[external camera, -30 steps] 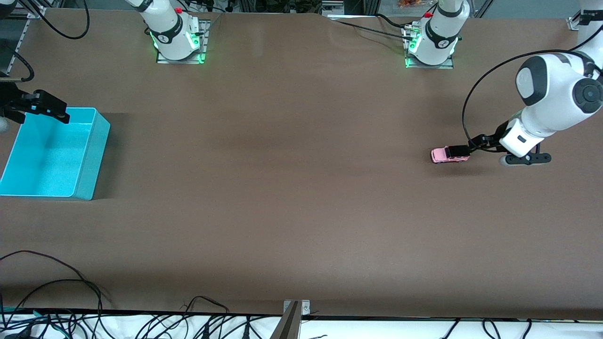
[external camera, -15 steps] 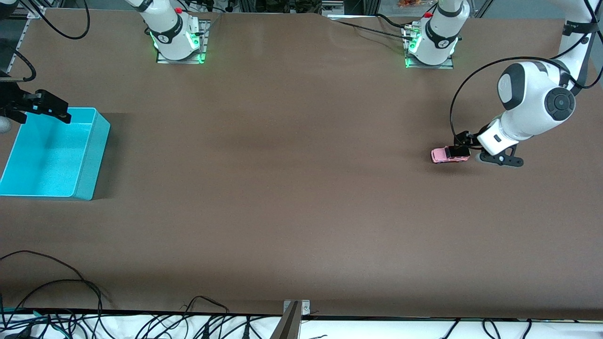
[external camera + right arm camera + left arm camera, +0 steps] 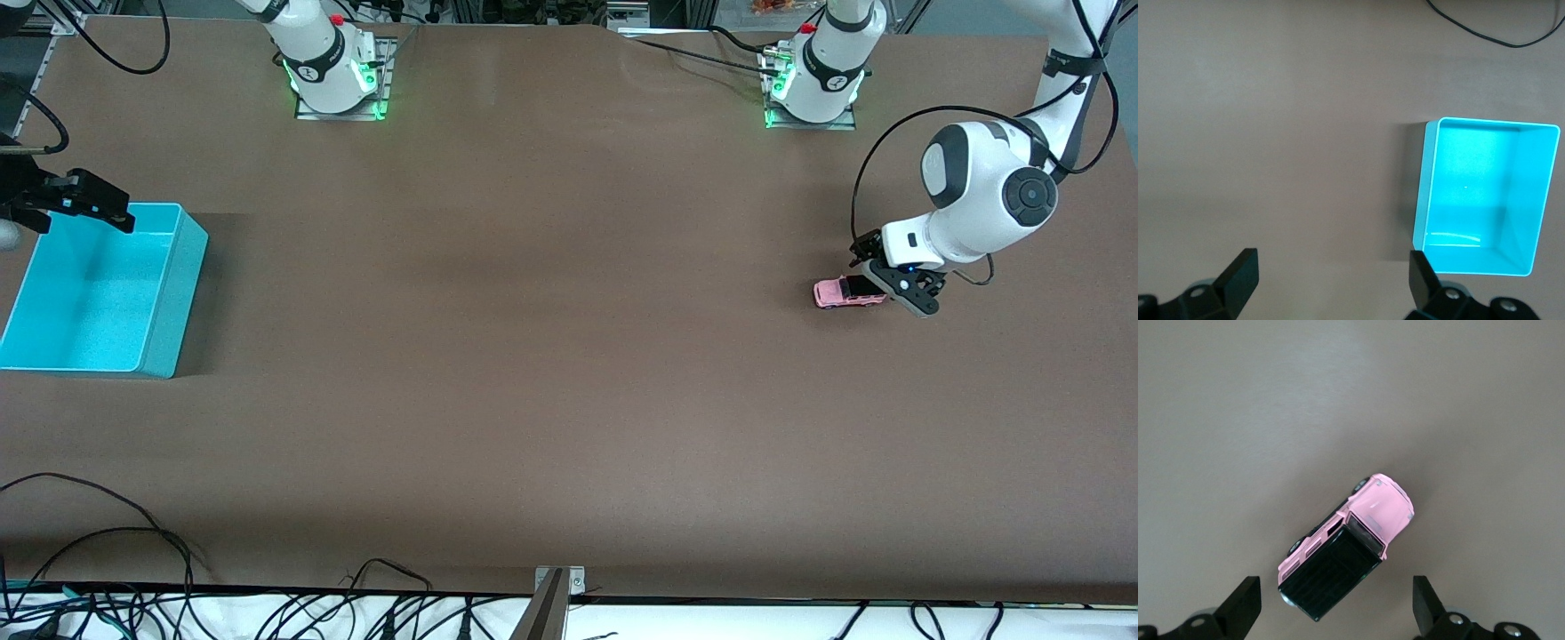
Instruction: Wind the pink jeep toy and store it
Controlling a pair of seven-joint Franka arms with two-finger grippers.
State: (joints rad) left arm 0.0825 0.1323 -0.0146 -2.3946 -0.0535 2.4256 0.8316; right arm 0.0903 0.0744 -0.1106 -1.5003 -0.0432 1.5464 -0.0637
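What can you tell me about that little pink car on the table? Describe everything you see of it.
The pink jeep toy is a tiny boxy car, light pink with a glossy black roof, dark windows and small dark wheels. It looks like painted metal or plastic. It stands upright on its wheels on the brown table, toward the left arm's end. The left end effector hangs over its black-roofed end, fingers open and apart from it. Nothing but the table touches it.

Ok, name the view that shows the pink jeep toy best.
The left wrist view: the pink jeep toy fills the middle, black roof and wheels plain, below the open left gripper. The front view shows it tiny, partly covered. The right wrist view lacks it.
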